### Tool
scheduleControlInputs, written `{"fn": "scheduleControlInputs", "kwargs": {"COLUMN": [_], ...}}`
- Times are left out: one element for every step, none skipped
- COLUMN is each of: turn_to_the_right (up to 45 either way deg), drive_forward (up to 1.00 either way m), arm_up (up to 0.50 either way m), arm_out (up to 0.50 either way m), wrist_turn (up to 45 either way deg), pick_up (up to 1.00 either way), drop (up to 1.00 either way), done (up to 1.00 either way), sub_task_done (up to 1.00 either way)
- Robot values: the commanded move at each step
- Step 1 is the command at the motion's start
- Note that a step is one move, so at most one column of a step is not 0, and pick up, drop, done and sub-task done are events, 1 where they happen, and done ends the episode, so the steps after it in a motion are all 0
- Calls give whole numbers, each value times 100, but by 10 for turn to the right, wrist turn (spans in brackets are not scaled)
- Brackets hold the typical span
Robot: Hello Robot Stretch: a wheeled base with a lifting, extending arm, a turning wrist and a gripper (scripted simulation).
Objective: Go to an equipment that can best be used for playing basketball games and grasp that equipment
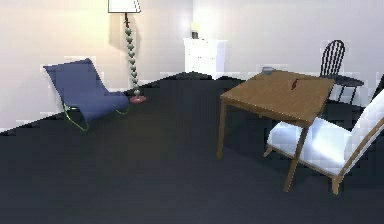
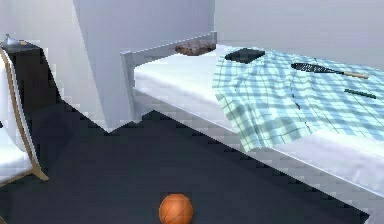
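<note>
A big bed (image 2: 180,85) with a checked blanket (image 2: 290,95) stands to the side. A brown desk (image 1: 275,95) stands ahead. The orange basketball (image 2: 176,209) lies on the dark floor (image 2: 120,160) near the bed. How the tool stands cannot be told.

The round orange basketball (image 2: 176,209) lies on the dark navy floor (image 2: 120,170) near the grey-framed bed (image 2: 128,85), whose mattress is white. Across the bed spreads a plaid blanket (image 2: 290,100) in teal and white checks. Also on the bed are a flat black slab (image 2: 243,56) and a brown lump (image 2: 194,47). The low lounge chair (image 1: 88,90) is deep blue, the wooden desk (image 1: 278,95) warm brown, the spindle-back chair (image 1: 335,58) black, and the small cabinet (image 1: 205,55) white.
</note>
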Motion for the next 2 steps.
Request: {"fn": "scheduleControlInputs", "kwargs": {"turn_to_the_right": [0, 0], "drive_forward": [0, 0], "arm_up": [20, 0], "arm_out": [0, 44], "wrist_turn": [0, 0], "pick_up": [0, 0], "drop": [0, 0], "done": [0, 0], "sub_task_done": [0, 0]}}
